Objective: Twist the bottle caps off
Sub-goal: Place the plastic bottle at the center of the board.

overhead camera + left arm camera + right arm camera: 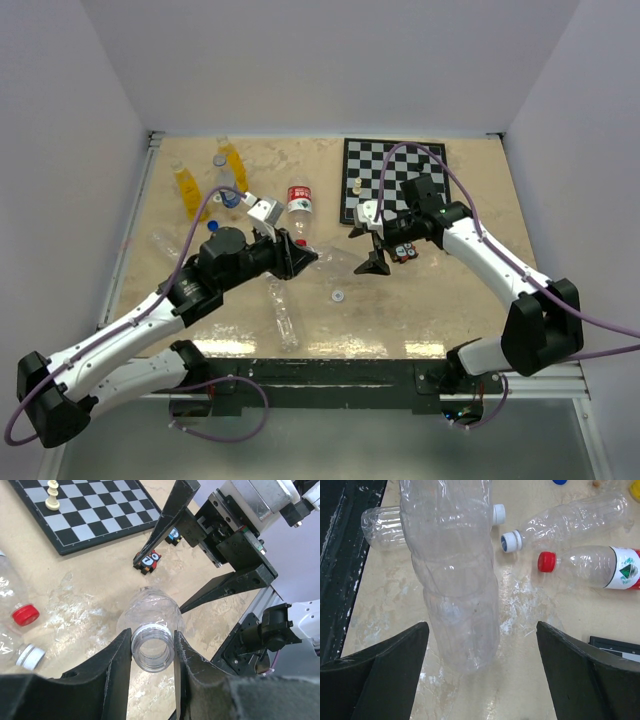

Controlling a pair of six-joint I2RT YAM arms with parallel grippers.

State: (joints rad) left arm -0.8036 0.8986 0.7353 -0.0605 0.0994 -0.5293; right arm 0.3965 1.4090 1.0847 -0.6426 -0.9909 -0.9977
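Left gripper point(152, 642) is clenched hard on the bare, capless neck of the clear bottle point(150, 611), dead centre of the top view. The bottle body reaches right, towards the right gripper point(481, 626). That one hangs spread wide, a finger on either side of the bottle, touching nothing. A loose white cap point(338, 295) lies on the tabletop point(450, 305) just below them. Two orange bottles point(186, 192) lie upper left.

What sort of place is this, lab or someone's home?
Most likely a robot lab test cell: plain white walls box in a tabletop, and plastic bottles and a chessboard lie about as props.
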